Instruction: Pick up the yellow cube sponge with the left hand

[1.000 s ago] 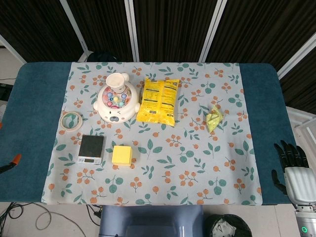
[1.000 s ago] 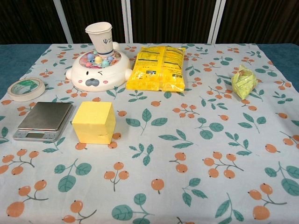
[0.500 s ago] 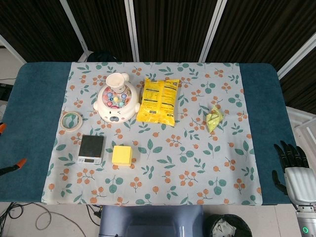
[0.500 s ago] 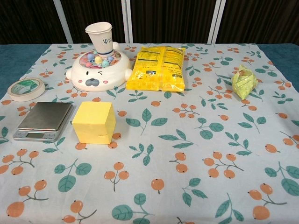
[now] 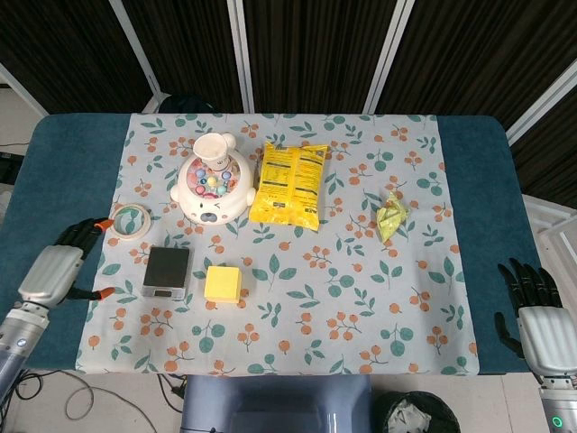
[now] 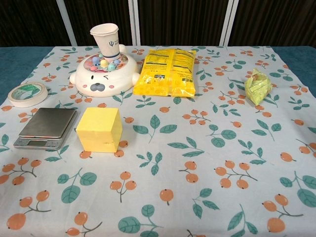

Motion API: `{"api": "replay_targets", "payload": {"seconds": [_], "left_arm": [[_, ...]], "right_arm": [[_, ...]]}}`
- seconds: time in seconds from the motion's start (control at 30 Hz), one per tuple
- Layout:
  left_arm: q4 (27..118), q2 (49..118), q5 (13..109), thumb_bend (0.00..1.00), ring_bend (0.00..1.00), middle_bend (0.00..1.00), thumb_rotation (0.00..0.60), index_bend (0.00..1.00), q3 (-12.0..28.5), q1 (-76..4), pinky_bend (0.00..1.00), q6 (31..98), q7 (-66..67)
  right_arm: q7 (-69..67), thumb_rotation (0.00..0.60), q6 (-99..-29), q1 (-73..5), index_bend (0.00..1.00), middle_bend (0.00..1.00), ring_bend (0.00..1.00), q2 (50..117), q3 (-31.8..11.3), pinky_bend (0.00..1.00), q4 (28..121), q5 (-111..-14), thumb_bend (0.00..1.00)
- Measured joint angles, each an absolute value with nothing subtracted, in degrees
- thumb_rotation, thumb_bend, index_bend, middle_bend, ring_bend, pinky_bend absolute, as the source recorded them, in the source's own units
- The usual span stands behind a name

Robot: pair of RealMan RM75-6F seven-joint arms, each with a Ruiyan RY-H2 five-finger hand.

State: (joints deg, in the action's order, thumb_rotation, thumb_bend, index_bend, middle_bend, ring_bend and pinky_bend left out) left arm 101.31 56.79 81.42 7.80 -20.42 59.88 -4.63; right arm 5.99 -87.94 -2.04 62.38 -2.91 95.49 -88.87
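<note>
Where absent before, left hand [image 5: 56, 269] now.

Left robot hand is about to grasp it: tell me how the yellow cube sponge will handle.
The yellow cube sponge probably squashes, being foam. Likely light for its bulk. Resting on a flat face, it shouldn't roll, though it may slide into the digital scale beside it.

Bright, even light from overhead, both views sharp, soft short shadows — one just right of the yellow sponge [image 6: 99, 129], dark curtains [image 5: 306, 50] far behind unlit — no glare, little edge distortion.
</note>
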Motion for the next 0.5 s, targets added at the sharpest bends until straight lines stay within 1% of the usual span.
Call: {"api": "replay_targets", "payload": {"seconds": [0.1, 0.17, 0.33, 0.5], "left_arm": [[104.5, 55.7, 78.7, 0.01, 0.0, 0.05, 0.6, 0.0, 8.4, -24.8, 0.08, 53.2, -0.4], [105.6, 55.7, 77.3, 0.01, 0.0, 0.05, 0.6, 0.0, 8.6, -26.7, 0.08, 51.3, 2.6], [107.1, 58.8, 73.5, 0.01, 0.0, 0.05, 0.6, 0.01, 8.6, -31.0, 0.08, 48.3, 11.5], [106.5, 65.2, 69.4, 0.01, 0.0, 0.05, 0.6, 0.0, 8.0, -34.0, 0.08, 47.3, 18.8]], "right_arm": [[6.1, 0.6, -88.0, -2.0, 0.0, 0.03, 0.0, 62.4, -2.9, 0.01, 95.5, -88.9, 0.56], [6.1, 0.6, -88.0, -2.0, 0.0, 0.03, 0.0, 62.4, -2.9, 0.01, 95.6, -88.9, 0.56], [6.1, 0.6, -88.1, -2.0, 0.0, 0.03, 0.0, 62.4, -2.9, 0.01, 95.7, -88.8, 0.56], [5.7, 0.6, -88.3, -1.8, 0.0, 0.03, 0.0, 62.2, -3.1, 0.01, 95.6, -88.6, 0.56]]}}
